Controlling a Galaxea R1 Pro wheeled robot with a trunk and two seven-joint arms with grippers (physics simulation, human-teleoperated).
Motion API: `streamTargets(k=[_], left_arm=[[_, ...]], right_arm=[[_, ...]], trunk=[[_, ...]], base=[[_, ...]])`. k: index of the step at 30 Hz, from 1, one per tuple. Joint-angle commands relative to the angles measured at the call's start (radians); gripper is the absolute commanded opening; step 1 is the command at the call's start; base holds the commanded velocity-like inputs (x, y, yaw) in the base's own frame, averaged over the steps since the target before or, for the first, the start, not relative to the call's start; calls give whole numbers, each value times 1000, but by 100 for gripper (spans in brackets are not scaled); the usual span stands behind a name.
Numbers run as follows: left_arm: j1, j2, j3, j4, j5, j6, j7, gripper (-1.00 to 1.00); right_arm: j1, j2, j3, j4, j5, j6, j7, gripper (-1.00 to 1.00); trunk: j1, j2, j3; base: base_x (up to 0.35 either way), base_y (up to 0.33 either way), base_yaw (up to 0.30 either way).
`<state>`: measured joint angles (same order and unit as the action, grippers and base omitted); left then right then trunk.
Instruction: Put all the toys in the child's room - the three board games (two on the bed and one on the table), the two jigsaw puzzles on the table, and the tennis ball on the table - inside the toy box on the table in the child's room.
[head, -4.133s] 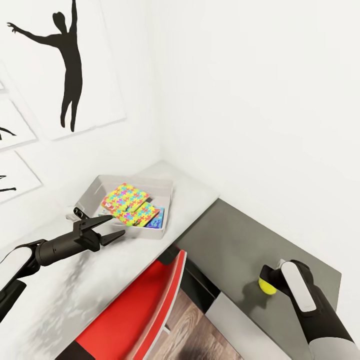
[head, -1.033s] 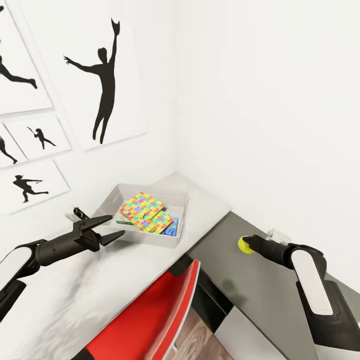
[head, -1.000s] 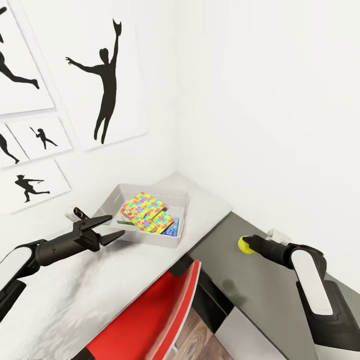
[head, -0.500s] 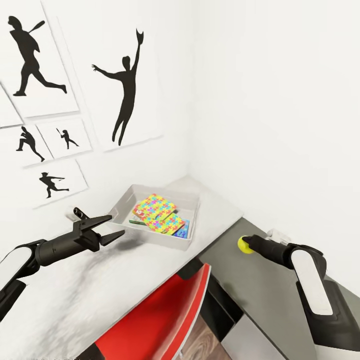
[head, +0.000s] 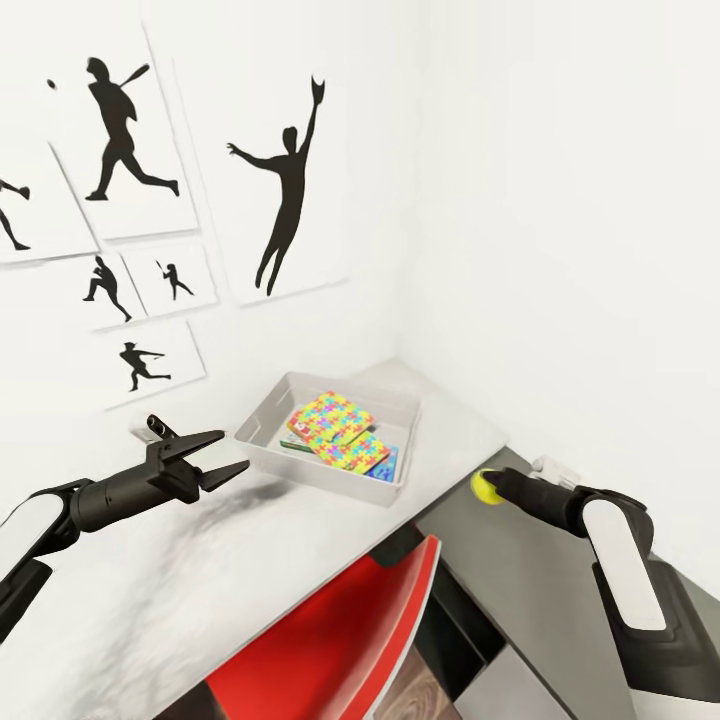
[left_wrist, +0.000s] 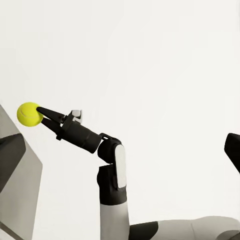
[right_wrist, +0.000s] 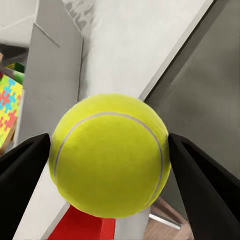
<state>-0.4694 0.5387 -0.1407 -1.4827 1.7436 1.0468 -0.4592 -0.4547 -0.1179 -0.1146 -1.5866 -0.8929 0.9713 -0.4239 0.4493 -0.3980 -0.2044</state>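
Observation:
The toy box (head: 262, 423) stands on the table (head: 200, 570) in the corner. Inside it lie two jigsaw puzzles (head: 330, 417) (head: 362, 450), a blue board game (head: 387, 465) and the green edge of another board game (head: 288, 446). My right gripper (head: 490, 487) is shut on the tennis ball (head: 485, 487), held in the air to the right of the box, over the table's edge. The ball (right_wrist: 111, 160) sits between two dark fingers (right_wrist: 22, 175), with the box wall (right_wrist: 55, 75) beyond. My left gripper (head: 226, 452) hangs open and empty, left of the box.
A red chair (head: 340, 640) is tucked under the table's front edge. A dark grey surface (head: 540, 600) lies lower at the right. White walls close the corner, and black baseball silhouettes (head: 285, 190) hang on the left wall.
My right arm has lifted the ball from low over the dark surface. The view has since swung, and the toy box now sits closer to the held ball. The left gripper stays open.

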Motion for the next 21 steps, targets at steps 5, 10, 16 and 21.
streamTargets(k=[5, 10, 16, 21], left_arm=[[-1, 1, -2, 1, -6, 0, -9, 100], [-1, 1, -2, 1, -7, 0, -9, 100], [-1, 1, -2, 2, -7, 0, -9, 100], [-1, 1, -2, 1, -7, 0, -9, 100]], right_arm=[[-1, -1, 0, -1, -11, 3, -6, -100], [-1, 0, 0, -3, -11, 4, 16, -100], [-1, 0, -1, -3, -11, 3, 17, -100], [-1, 0, 0, -3, -11, 3, 18, -100]], trunk=[[1, -2, 3], [1, -2, 3], [1, -2, 8], [1, -2, 15]], base=[[0, 0, 105], [0, 0, 7], [0, 0, 0], [0, 0, 0]])
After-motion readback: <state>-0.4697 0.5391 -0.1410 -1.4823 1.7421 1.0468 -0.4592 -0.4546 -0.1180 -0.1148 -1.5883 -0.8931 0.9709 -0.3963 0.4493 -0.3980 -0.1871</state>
